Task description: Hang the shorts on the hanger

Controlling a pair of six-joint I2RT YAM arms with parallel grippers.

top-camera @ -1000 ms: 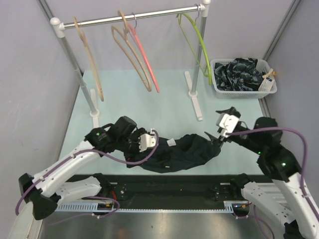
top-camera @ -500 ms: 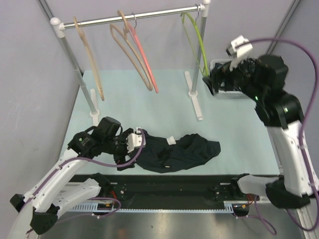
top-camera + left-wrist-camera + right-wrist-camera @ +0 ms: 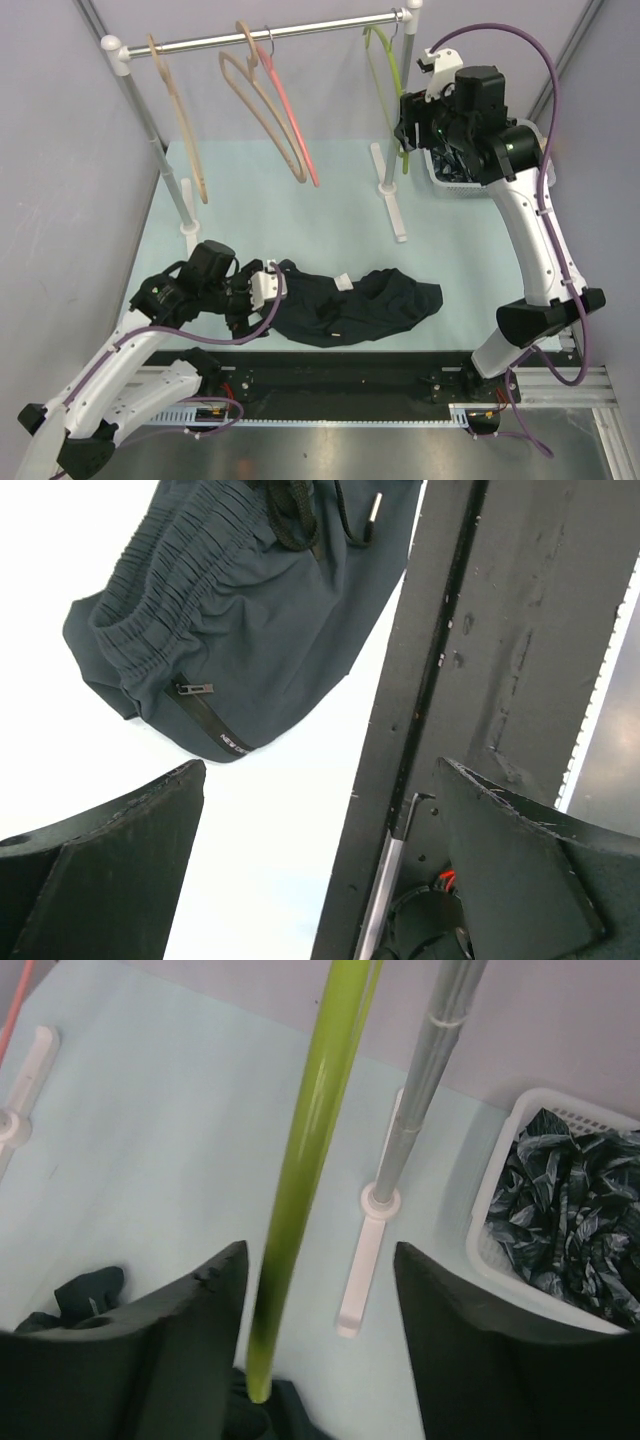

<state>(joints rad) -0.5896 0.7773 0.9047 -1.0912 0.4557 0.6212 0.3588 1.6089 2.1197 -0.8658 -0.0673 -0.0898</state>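
Observation:
The dark navy shorts (image 3: 350, 305) lie crumpled on the table near the front edge. Their elastic waistband and drawstring show in the left wrist view (image 3: 240, 610). My left gripper (image 3: 264, 290) is open and empty, just left of the shorts (image 3: 322, 770). The lime-green hanger (image 3: 393, 85) hangs at the right end of the rail. My right gripper (image 3: 405, 125) is raised beside it and is open. In the right wrist view the hanger's green bar (image 3: 310, 1160) runs down between the spread jaws (image 3: 318, 1255), close to the left finger and not gripped.
The clothes rack (image 3: 270, 38) carries two beige wooden hangers (image 3: 260, 110) and a pink one (image 3: 292, 120). Its right post (image 3: 425, 1070) stands beside the green hanger. A white basket (image 3: 490, 185) of patterned cloth sits at the back right. A black rail (image 3: 470, 680) borders the front edge.
My right arm left the right end of the shorts and rose to the green hanger. My left gripper drew back a little to the left. The shorts stayed on the table.

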